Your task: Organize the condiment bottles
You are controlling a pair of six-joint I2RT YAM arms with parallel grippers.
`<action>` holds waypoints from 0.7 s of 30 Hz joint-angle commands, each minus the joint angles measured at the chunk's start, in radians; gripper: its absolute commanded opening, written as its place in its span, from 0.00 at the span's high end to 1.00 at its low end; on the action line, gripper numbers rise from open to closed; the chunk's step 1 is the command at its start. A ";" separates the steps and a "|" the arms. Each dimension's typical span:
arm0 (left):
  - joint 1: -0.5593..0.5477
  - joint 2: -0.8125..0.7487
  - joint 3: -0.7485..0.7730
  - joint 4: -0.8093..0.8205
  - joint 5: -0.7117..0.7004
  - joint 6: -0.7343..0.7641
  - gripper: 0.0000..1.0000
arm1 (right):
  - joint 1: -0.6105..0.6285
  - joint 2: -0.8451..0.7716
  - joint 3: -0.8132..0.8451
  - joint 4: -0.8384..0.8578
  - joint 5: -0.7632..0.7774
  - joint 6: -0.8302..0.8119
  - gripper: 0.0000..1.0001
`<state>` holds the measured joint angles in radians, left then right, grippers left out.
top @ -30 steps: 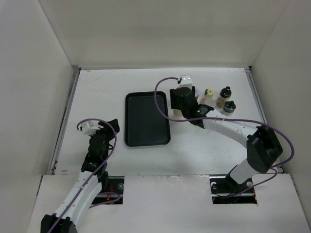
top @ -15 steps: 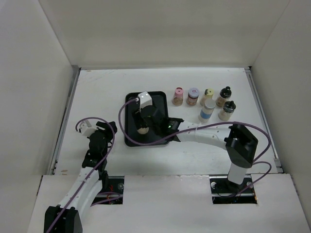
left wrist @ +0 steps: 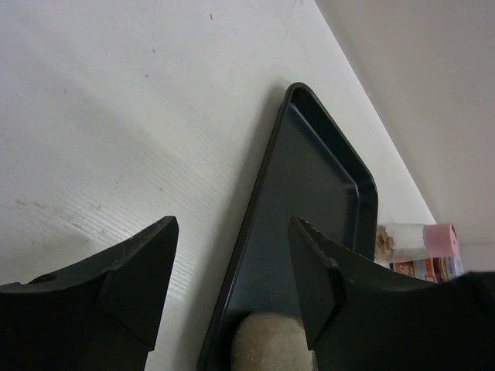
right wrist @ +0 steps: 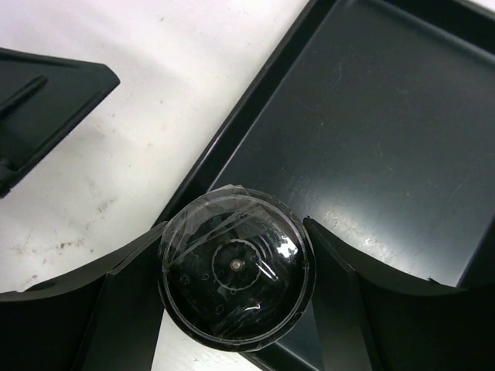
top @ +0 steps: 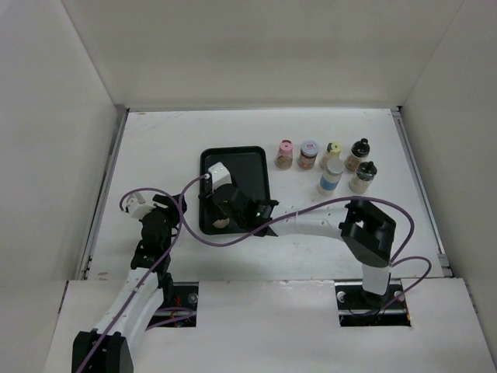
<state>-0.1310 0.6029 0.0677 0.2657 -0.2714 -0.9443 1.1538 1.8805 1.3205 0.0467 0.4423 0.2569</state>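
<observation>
My right gripper point(top: 222, 216) is shut on a black-capped condiment bottle point(right wrist: 236, 278) with tan contents and holds it over the near left corner of the black tray point(top: 252, 167). The bottle's tan side shows in the left wrist view point(left wrist: 271, 344). My left gripper point(top: 168, 207) is open and empty, just left of the tray, its jaws pointing at the held bottle. Six more bottles stand right of the tray: pink cap point(top: 285, 154), lavender cap point(top: 309, 154), pale yellow cap point(top: 332, 153), black cap point(top: 359, 154), white cap point(top: 331, 177), black cap point(top: 363, 176).
The tray point(right wrist: 371, 116) holds nothing but the held bottle over its corner. White walls close in the table on the left, back and right. The right arm point(top: 311, 221) stretches across the table's near middle. The left gripper's finger point(right wrist: 46, 93) lies close to the tray's left edge.
The right arm carried the black-capped bottle from the bottle group leftward to the tray, then down to the tray's near left corner. The left gripper barely moved.
</observation>
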 commanded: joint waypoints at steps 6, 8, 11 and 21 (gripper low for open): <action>0.011 0.003 -0.009 0.059 0.021 -0.013 0.42 | 0.017 -0.067 0.016 0.143 -0.001 0.012 0.08; 0.014 -0.012 -0.014 0.055 0.029 -0.013 0.42 | 0.013 -0.121 -0.013 0.148 -0.002 -0.005 0.04; 0.009 -0.002 -0.013 0.061 0.020 -0.013 0.42 | -0.027 -0.230 -0.091 0.159 -0.002 -0.004 0.01; -0.005 0.006 -0.019 0.087 0.035 -0.011 0.41 | -0.349 -0.377 -0.239 0.164 0.016 0.012 0.55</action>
<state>-0.1318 0.6147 0.0643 0.2920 -0.2516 -0.9504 0.8730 1.4773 1.0847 0.1959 0.4358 0.2665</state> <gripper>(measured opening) 0.582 0.459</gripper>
